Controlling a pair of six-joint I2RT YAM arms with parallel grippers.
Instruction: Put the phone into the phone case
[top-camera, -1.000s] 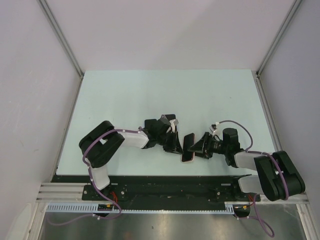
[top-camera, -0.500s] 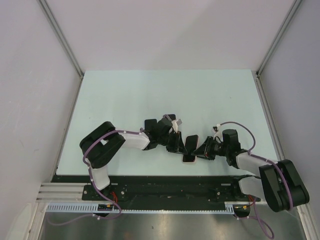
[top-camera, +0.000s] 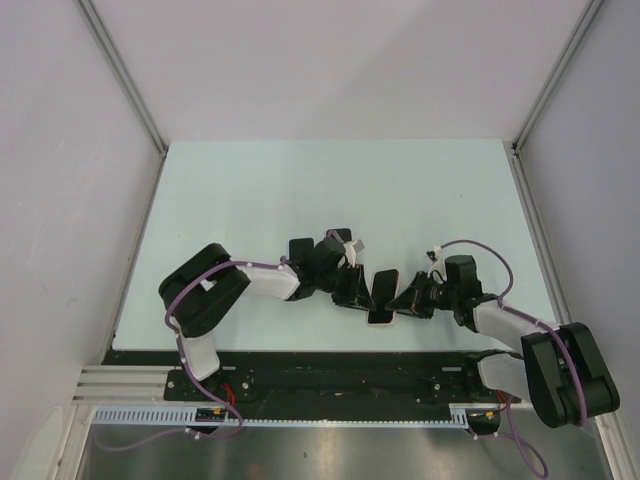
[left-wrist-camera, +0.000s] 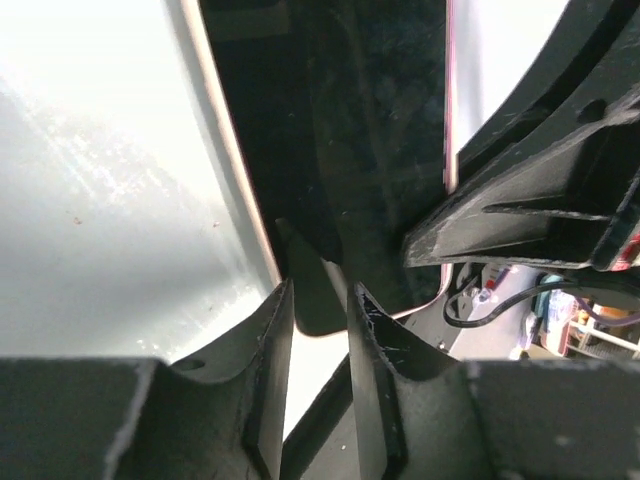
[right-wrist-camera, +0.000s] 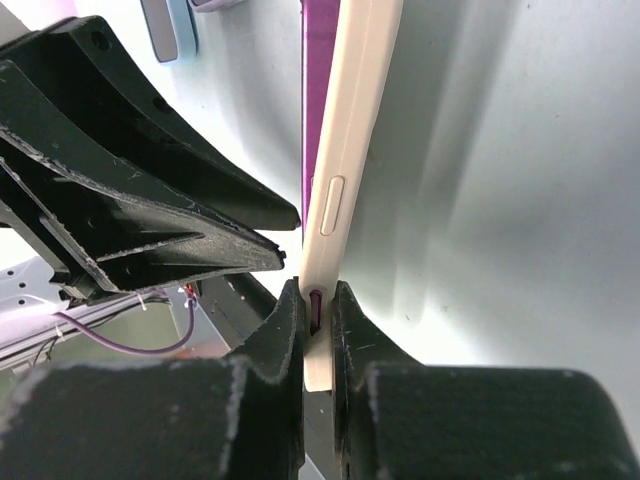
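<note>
**Right gripper (right-wrist-camera: 316, 290).** The jaws are drawn almost together and clenched on the phone case (right-wrist-camera: 350, 140). One cream side wall of the case stands edge-on in the slot. Both fingers (right-wrist-camera: 350, 340) bear on it, one on each face. The rest of the wall, with its side button, runs straight out beyond the fingertips. A purple strip lies along the wall on the outer side of one finger. I cannot tell whether it belongs to the case or to the phone.

**Left gripper (left-wrist-camera: 320, 292).** The jaws stand a narrow gap apart. The rounded end of the phone (left-wrist-camera: 340, 120) is much wider than that gap, and the fingertips are over its corner. I cannot tell whether the fingers (left-wrist-camera: 272, 335) press on it or only hover over it. The dark face of the phone extends away from the fingertips. The pale rim of the case borders it along the side and around the end between the jaws.

**Position of the work.** In the overhead view the phone and case lie together on the table (top-camera: 300, 190), directly between the two sets of jaws. The two grippers approach from opposite long sides, and each has a finger of the other close beside its own tips. The pictures do not show whether the phone is seated fully in the case.
</note>
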